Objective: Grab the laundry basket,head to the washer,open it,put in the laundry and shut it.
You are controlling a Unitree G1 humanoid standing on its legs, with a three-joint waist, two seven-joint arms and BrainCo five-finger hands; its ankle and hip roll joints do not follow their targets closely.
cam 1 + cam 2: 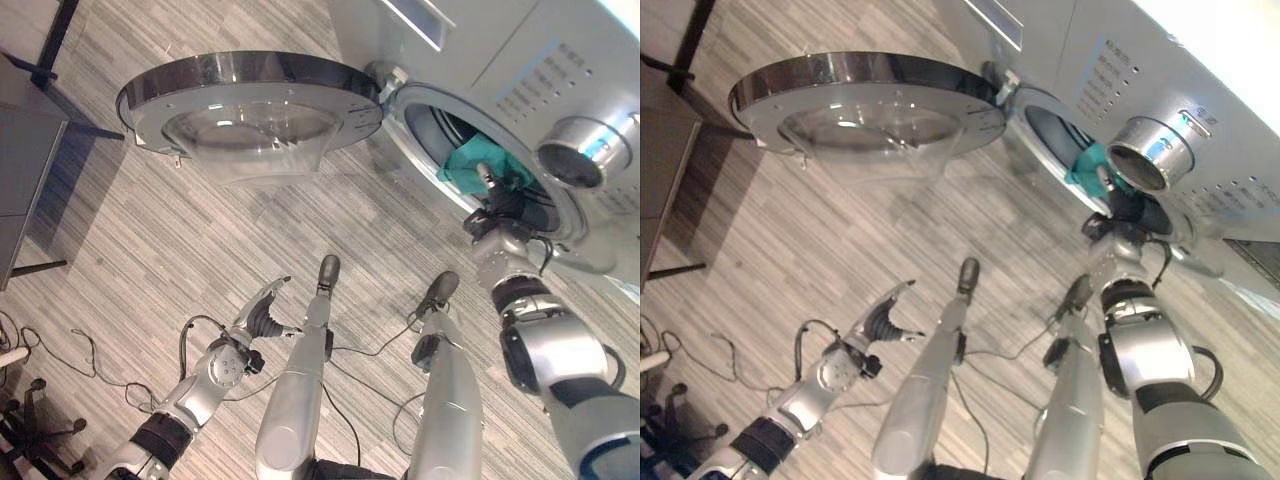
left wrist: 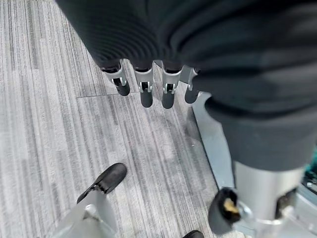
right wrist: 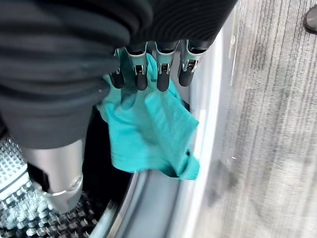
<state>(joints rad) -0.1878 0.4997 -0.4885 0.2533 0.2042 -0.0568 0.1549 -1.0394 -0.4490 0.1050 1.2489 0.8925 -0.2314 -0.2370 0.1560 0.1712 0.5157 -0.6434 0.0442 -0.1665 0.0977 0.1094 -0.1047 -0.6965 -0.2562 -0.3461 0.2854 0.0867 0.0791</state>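
A grey wood-grain plank floor (image 1: 180, 230) spreads across the scene. At the left edge stands a dark grey cabinet (image 1: 22, 170), with a black metal frame leg (image 1: 50, 45) beside it. The black wheeled base of an office chair (image 1: 35, 425) shows lower left.

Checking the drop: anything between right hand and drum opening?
Teal cloth lies beneath the right hand, draped over the washer's door rim, in the right wrist view.

One washer (image 1: 560, 70) stands at the far right, with one round door (image 1: 250, 105) swung open to its left and one control knob (image 1: 1152, 150) on its front; one teal cloth (image 3: 148, 129) hangs at its opening
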